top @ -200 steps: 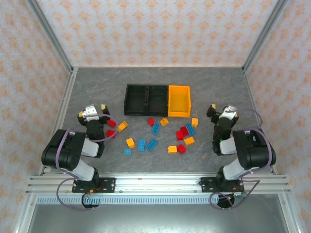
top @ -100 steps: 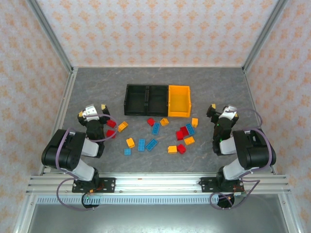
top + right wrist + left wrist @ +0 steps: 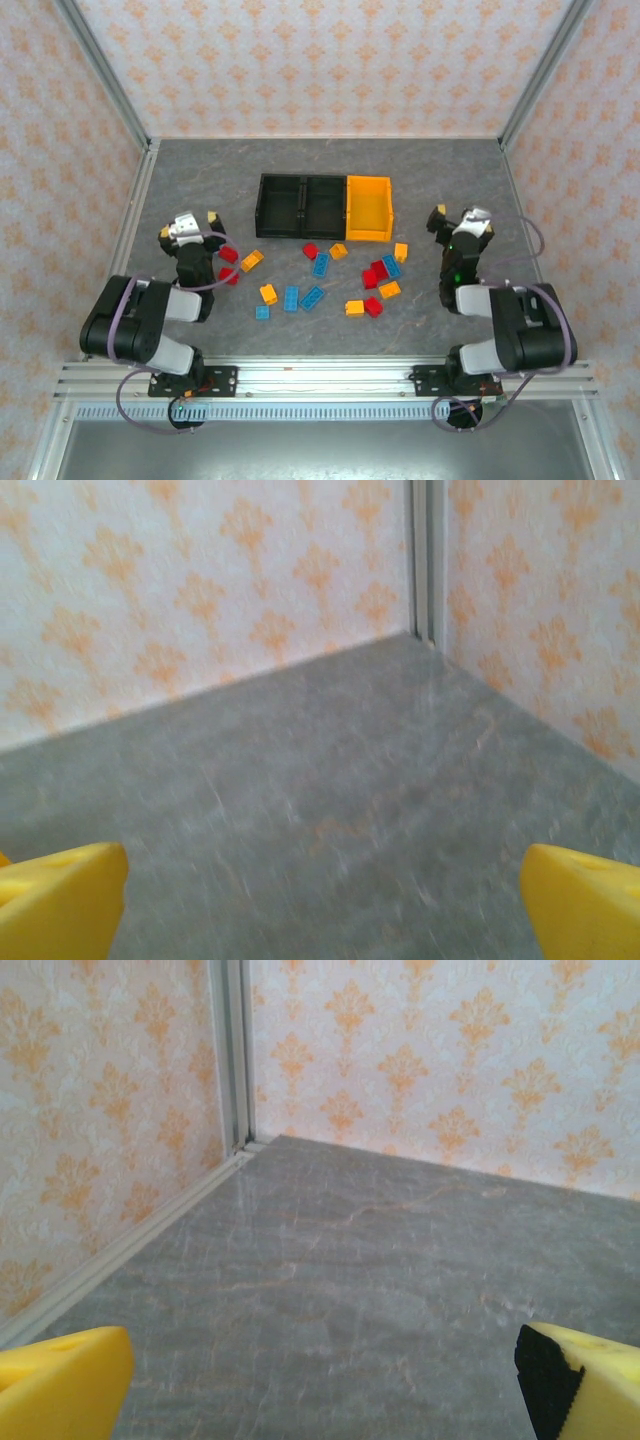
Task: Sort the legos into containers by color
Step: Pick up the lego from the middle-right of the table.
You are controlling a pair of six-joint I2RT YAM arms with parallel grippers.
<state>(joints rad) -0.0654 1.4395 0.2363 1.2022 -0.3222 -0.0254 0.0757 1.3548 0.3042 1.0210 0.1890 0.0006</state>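
Several red, blue and orange-yellow legos lie scattered on the grey table, among them a red one [image 3: 310,251], a blue one [image 3: 321,264] and an orange-yellow one [image 3: 268,293]. Behind them stand the containers in a row: two black bins [image 3: 282,179] [image 3: 326,179] and an orange-yellow bin [image 3: 368,236]. My left gripper [image 3: 188,227] [image 3: 325,1390] hovers left of the legos, open, close to two red bricks [image 3: 229,256]. On the right of the pile my right gripper [image 3: 457,218] [image 3: 322,905] is open too. Both wrist views look over bare table between yellow fingertips [image 3: 60,1385] [image 3: 60,895].
Patterned walls with metal corner posts [image 3: 232,1055] [image 3: 425,555] enclose the table on three sides. Bare grey floor lies behind the bins [image 3: 320,155] and along both side edges. The arm bases sit on the rail [image 3: 320,378] at the near edge.
Both arms have shifted slightly; the right gripper has edged toward the back wall. The grippers stay open and the legos have not moved.
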